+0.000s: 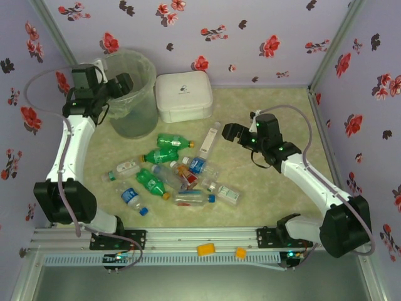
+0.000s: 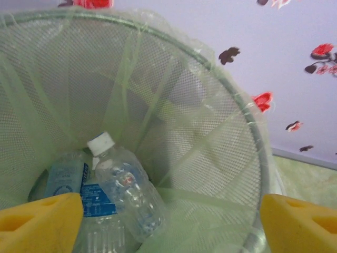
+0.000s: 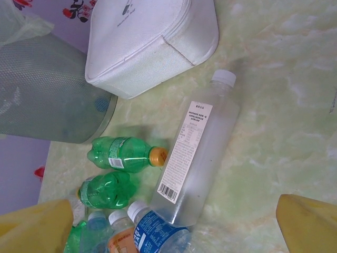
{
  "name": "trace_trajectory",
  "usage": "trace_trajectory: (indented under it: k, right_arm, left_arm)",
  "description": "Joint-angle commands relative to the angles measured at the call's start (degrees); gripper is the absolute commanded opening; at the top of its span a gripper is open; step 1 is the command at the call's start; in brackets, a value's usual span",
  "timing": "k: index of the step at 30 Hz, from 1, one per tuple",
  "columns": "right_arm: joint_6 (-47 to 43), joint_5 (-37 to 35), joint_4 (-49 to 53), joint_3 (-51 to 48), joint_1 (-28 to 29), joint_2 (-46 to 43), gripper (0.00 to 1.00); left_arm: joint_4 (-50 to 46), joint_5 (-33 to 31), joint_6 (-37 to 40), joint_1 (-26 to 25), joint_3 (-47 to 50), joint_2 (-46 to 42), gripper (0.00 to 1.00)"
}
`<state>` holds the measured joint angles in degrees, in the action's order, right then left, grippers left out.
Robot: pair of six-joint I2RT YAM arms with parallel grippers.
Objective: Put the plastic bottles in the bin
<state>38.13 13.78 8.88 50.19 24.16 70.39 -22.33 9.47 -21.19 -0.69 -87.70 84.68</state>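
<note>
– Top external view first: where is your left gripper [image 1: 119, 84]?
– It hangs over the mouth of the bin [image 1: 135, 116], at the far left of the table [image 1: 276, 188]. My fingers are spread wide and hold nothing.
– What do you see in the left wrist view?
– I look down into the bin [image 2: 210, 132]. My two yellow fingertips [image 2: 42, 221] sit at the bottom corners, far apart. Between them, at the bottom of the bin, lies a clear bottle with a white cap [image 2: 126, 192]. Beside it, on the left, are bottles with blue labels [image 2: 87, 203].
– And your right gripper [image 1: 230, 133]?
– It is wide too, and empty. It hovers above the table, right of the pile of plastic bottles [image 1: 169, 175], near a long clear bottle [image 1: 211, 139].
– And the right wrist view?
– The long clear bottle [image 3: 197, 153] lies flat under my right gripper [image 3: 171, 226], cap pointing far. Left of it lie two green bottles [image 3: 126, 154], one with an orange cap. Near me is a bottle with a blue label [image 3: 155, 234]. The white box [image 3: 147, 37] stands just right of the bin [image 3: 47, 89].
</note>
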Motion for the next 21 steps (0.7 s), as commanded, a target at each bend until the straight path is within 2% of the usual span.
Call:
trace_trajectory:
  k: [1, 5, 11, 15, 18, 21]
  right_arm:
    - [2.11, 0.59, -2.97, -0.34, 0.91, 2.51, 1.00]
    - [4.73, 0.76, -4.80, 0.13, 2.16, 6.86, 1.00]
    - [8.11, 0.05, -5.65, 2.69, 3.93, 14.78, 1.00]
    - [10.11, -2.57, -5.51, 5.08, 4.95, 19.96, 1.00]
    - [10.76, -4.67, -4.98, 7.41, 5.59, 24.01, 1.00]
    - [12.08, -5.03, -4.73, 10.41, 5.89, 28.68, 1.00]
  left_arm:
    - [3.35, 1.54, -1.25, -0.13, 1.41, -5.74, 0.90]
    - [9.83, 3.97, -3.44, -2.03, 7.31, -11.40, 1.00]
    - [20.59, 4.63, -7.31, -7.49, 22.01, -20.33, 1.00]
    - [26.20, 2.31, -11.26, -12.23, 33.01, -25.47, 1.00]
    - [30.05, -0.75, -13.87, -16.14, 40.78, -27.36, 1.00]
    - [34.06, -1.21, -16.74, -19.62, 46.76, -26.48, 1.00]
